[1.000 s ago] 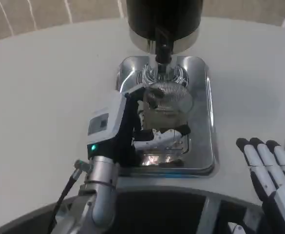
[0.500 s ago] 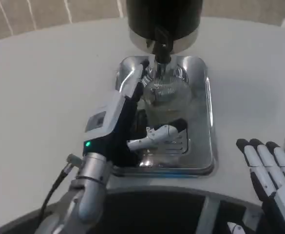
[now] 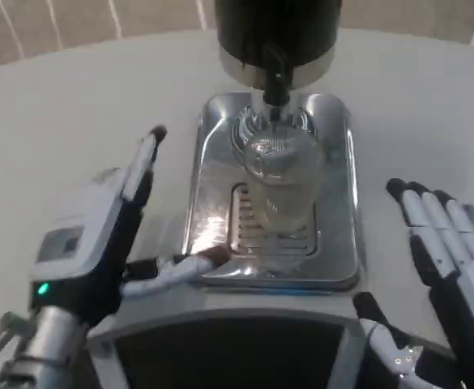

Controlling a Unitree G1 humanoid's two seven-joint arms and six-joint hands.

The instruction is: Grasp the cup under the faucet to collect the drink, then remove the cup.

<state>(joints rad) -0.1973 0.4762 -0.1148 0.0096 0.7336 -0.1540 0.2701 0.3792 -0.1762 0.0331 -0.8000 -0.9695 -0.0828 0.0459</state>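
The clear cup (image 3: 279, 182) stands upright on the metal tray (image 3: 343, 203) under the faucet (image 3: 275, 81). It lies right of the left hand (image 3: 107, 231), which is spread, empty and nearer; the right hand (image 3: 443, 251) is also spread.

The big black drink machine (image 3: 275, 36) is cut off by the top edge. The right robot hand (image 3: 447, 259) runs off the right and bottom edges. The left arm (image 3: 38, 348) is cut off at the bottom. The clear cup (image 3: 279, 182) looks blurry, so what is inside cannot be told.
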